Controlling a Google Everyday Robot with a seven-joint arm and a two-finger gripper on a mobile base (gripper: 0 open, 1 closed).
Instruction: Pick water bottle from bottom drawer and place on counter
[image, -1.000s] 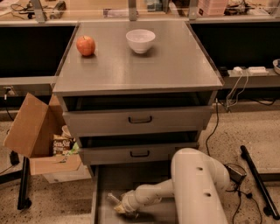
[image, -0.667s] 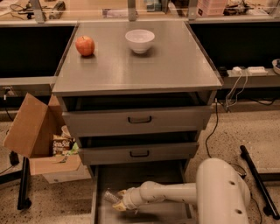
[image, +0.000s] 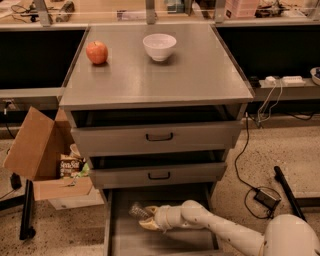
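Observation:
The bottom drawer (image: 113, 235) is pulled out at the foot of the cabinet, a plain grey tray. My gripper (image: 146, 218) reaches into it from the right on a white arm. Its yellowish fingers (image: 149, 225) close around the water bottle (image: 135, 210), a small clear crinkled bottle that sticks out to the left of the fingertips, in the drawer's back left part. The counter (image: 195, 75) is the broad grey metal top of the cabinet, above the two upper drawers.
A red apple (image: 97, 52) and a white bowl (image: 159, 46) sit at the back of the counter. The two upper drawers with black handles (image: 159, 136) stand slightly open. An open cardboard box (image: 37, 150) stands left of the cabinet. Cables (image: 260, 192) lie on the floor at the right.
My arm's elbow has swung to the right. The gripper and the bottle together have shifted up in view, toward the back of the drawer.

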